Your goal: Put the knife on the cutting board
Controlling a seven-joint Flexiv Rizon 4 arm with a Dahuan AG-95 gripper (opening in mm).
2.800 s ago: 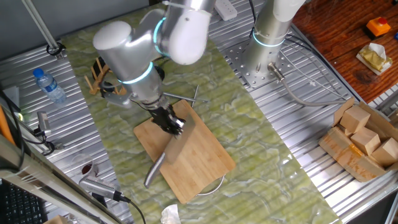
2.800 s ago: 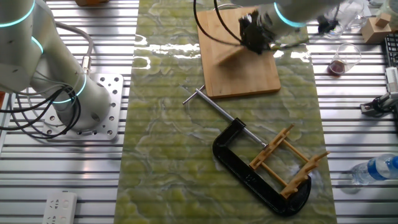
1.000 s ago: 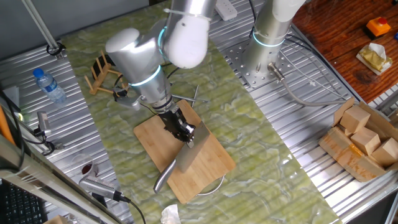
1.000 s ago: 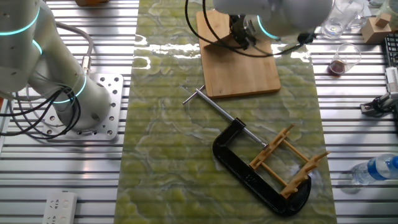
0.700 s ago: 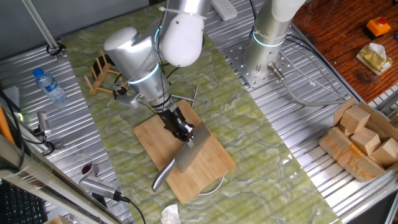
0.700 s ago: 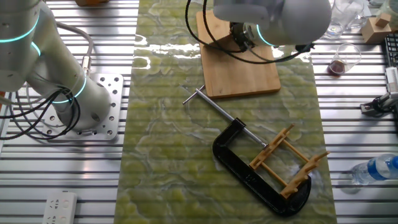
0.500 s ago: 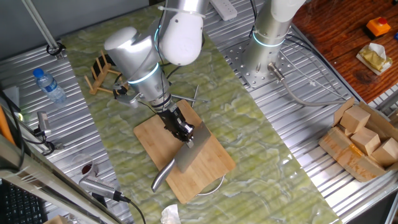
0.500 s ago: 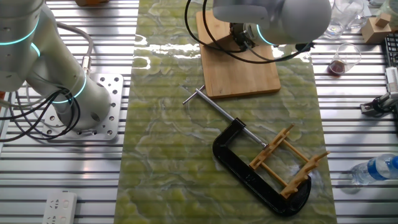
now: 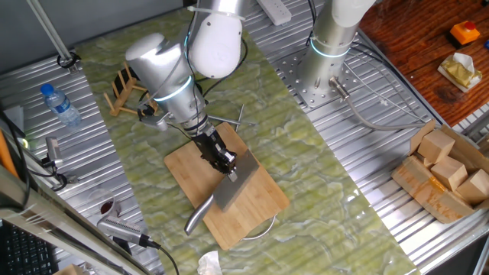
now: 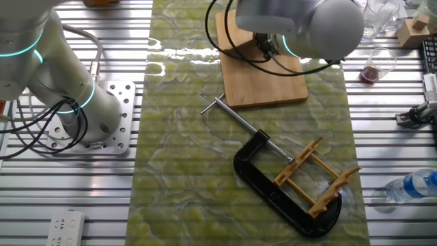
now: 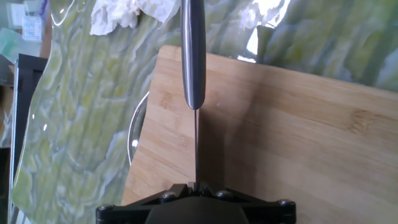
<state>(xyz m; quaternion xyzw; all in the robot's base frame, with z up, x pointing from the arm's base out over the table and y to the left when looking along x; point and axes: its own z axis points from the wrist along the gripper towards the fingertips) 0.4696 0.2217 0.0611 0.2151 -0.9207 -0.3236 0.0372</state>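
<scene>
The knife (image 9: 231,188), an all-metal silver cleaver, is held by its blade over the cutting board (image 9: 262,196), a light-tan bamboo rectangle on the green mat. Its handle (image 9: 197,215) points down past the board's front-left edge. My gripper (image 9: 226,163) is shut on the top of the blade. In the hand view the blade (image 11: 196,146) shows edge-on as a thin line and the handle (image 11: 193,50) runs away from the gripper (image 11: 196,186) across the board (image 11: 286,137). Whether the blade touches the board cannot be told. In the other fixed view my arm hides the knife; the board (image 10: 270,85) shows.
A black C-clamp (image 10: 283,201) with a metal rod (image 10: 235,117) and a wooden dowel rack (image 10: 315,179) lie on the mat. A water bottle (image 9: 59,105), a glass (image 10: 373,67), wooden blocks (image 9: 447,172), a second arm's base (image 9: 328,57) and a white tissue (image 11: 121,14) stand around.
Since 2.8 s ago my gripper carried the knife right, further over the board. In the last second the knife has barely moved; the arm's upper joints shifted slightly.
</scene>
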